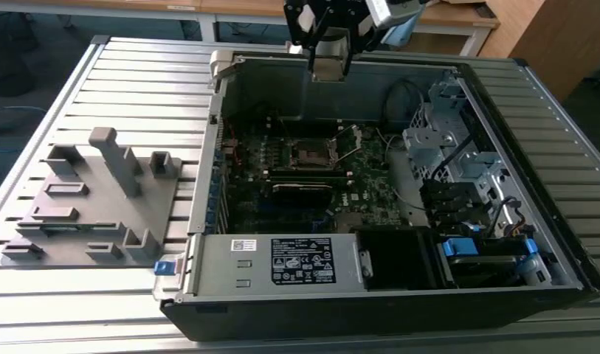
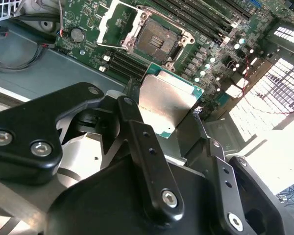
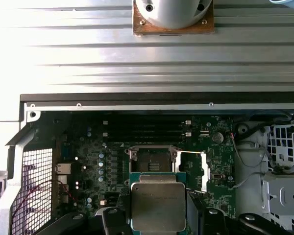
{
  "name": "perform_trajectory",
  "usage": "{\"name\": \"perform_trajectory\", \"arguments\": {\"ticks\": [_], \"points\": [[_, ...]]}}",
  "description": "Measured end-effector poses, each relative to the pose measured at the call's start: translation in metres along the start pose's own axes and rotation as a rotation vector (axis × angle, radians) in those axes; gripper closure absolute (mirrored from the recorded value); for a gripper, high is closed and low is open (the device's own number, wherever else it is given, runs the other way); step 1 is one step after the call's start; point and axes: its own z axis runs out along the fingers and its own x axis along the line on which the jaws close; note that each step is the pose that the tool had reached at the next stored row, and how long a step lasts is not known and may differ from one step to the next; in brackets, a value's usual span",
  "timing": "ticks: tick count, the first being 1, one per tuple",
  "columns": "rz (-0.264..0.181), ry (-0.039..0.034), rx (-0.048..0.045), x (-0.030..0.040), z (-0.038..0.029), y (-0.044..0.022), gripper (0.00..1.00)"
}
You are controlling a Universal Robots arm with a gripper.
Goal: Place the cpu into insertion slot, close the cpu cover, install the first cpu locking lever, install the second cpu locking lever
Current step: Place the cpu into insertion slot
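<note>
Handling: I'm judging the cpu point(image 2: 166, 105) light, stiff, slippery and fragile underneath; I'm holding it by its edges only.
Look: dull silver lid, green rim.
Fingers point(image 2: 137, 132): pinching the cpu's opposite edges.
Place: in the exterior view it's hanging at 12 o'clock of the insertion slot point(image 1: 308, 155); the cpu cover point(image 1: 351, 141) is standing open at 3 o'clock.

Table point(image 1: 132, 81): slatted metal.
Case point(image 1: 378, 313): black, open, lying on table.
Power supply point(image 1: 280, 259): silver box inside case.
Fixture point(image 1: 93, 199): grey, with posts, beside case at exterior view's left.
Memory slots point(image 3: 147, 128): long, black, parallel.
Drive cage point(image 1: 447, 140): grey metal, inside case.
</note>
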Motion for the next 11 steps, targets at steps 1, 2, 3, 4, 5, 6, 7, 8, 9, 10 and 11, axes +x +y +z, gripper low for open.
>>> {"name": "perform_trajectory", "arguments": {"ticks": [1,2,3,4,5,6,7,8,9,10,11], "points": [[0.0,0.0,0.0001,0.0,0.0007,0.0,0.46],[0.0,0.0001,0.0002,0.0,0.0009,-0.0001,0.46],[0.0,0.0001,0.0003,0.0,0.0009,-0.0001,0.46],[0.0,0.0001,0.0002,0.0,0.0009,-0.0001,0.46],[0.0,0.0001,0.0001,0.0,0.001,-0.0001,0.46],[0.0,0.0,0.0001,0.0,0.001,-0.0001,0.46],[0.0,0.0,0.0001,0.0,0.001,-0.0001,0.46],[0.0,0.0,0.0001,0.0,0.0012,-0.0001,0.46],[0.0,-0.0001,-0.0002,-0.0001,0.0017,-0.0001,0.46],[0.0,-0.0001,-0.0001,0.0,0.0021,-0.0002,0.46],[0.0,0.0,0.0001,0.0,0.0025,-0.0002,0.46]]}}
